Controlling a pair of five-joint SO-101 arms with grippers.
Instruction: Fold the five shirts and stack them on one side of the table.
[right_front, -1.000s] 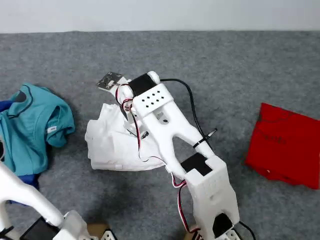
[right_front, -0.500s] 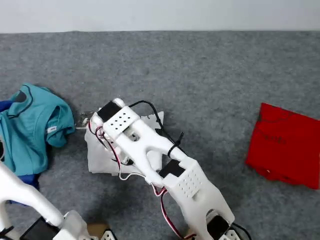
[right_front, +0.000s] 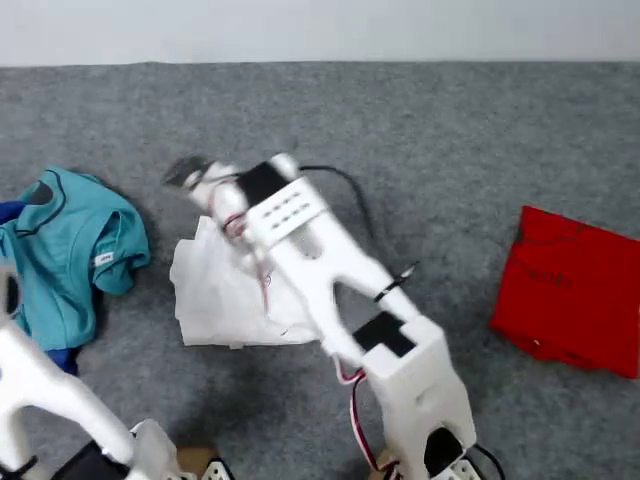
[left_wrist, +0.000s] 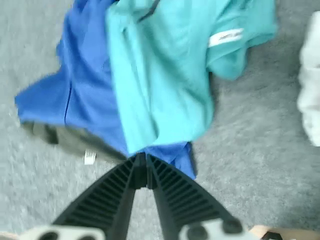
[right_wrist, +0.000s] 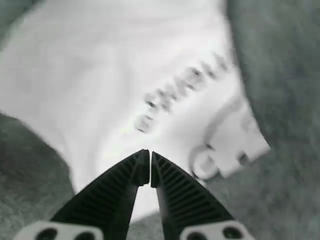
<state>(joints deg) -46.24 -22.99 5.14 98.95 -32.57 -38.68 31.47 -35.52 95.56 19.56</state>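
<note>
**Task items.** The white cotton shirt (right_front: 225, 295) lies near the middle of the table. It is bunched into a rough rectangle with uneven edges and a loose flap. I judge it partly folded at best and not ready for stacking. From the right wrist camera its printed front (right_wrist: 125, 75) faces up.

The red shirt (right_front: 570, 290) lies flat as a neat rectangle at one side of the table, well apart from the rest. It appears finished, and it probably marks where the stack will go.

At the opposite side is an unfolded heap. The teal short-sleeved shirt (left_wrist: 165, 75) lies crumpled on the royal-blue shirt (left_wrist: 85, 100). A dark olive-grey garment (left_wrist: 60, 137) shows beneath the blue one's edge and may be the fifth shirt.

**Progress.** One shirt is done, one is being worked on and three are untouched. Nothing is stacked on anything folded.

**Grippers.** The right gripper (right_wrist: 149, 155) hangs over the white shirt with its fingers pressed together and no cloth visibly between them. The left gripper (left_wrist: 145, 160) also has its fingers closed. Its tips hang well above the near hem of the blue shirt, and no fabric is pinched.

**Containers.** I see no basket, bin or tray. The white and red shirts rest directly on the grey felt-like table covering (right_front: 450, 130).
</note>
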